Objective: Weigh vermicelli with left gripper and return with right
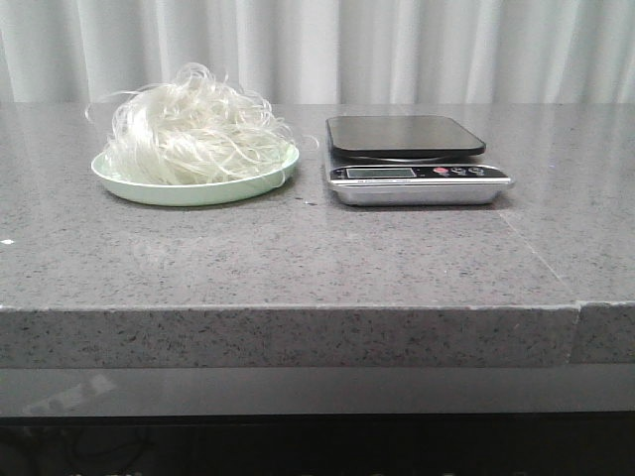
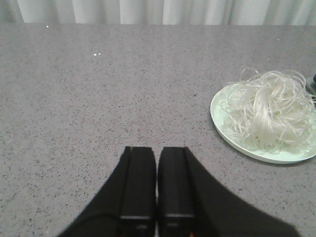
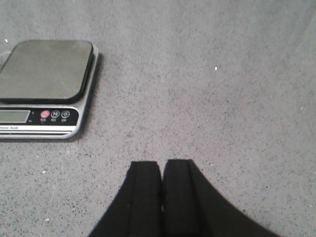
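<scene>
The vermicelli [image 1: 195,124], a fluffy mound of thin white strands, lies on a round pale green plate [image 1: 124,185] at the table's left. It also shows in the left wrist view [image 2: 271,108] on the plate [image 2: 216,109]. A silver kitchen scale [image 1: 417,185] with an empty black platform [image 1: 404,135] stands to the plate's right; it also shows in the right wrist view [image 3: 47,69]. My left gripper [image 2: 157,150] is shut and empty, over bare table away from the plate. My right gripper [image 3: 162,164] is shut and empty, apart from the scale. Neither gripper shows in the front view.
The grey speckled stone table [image 1: 298,258] has a thick front edge [image 1: 288,337]. A pale curtain [image 1: 397,45] hangs behind it.
</scene>
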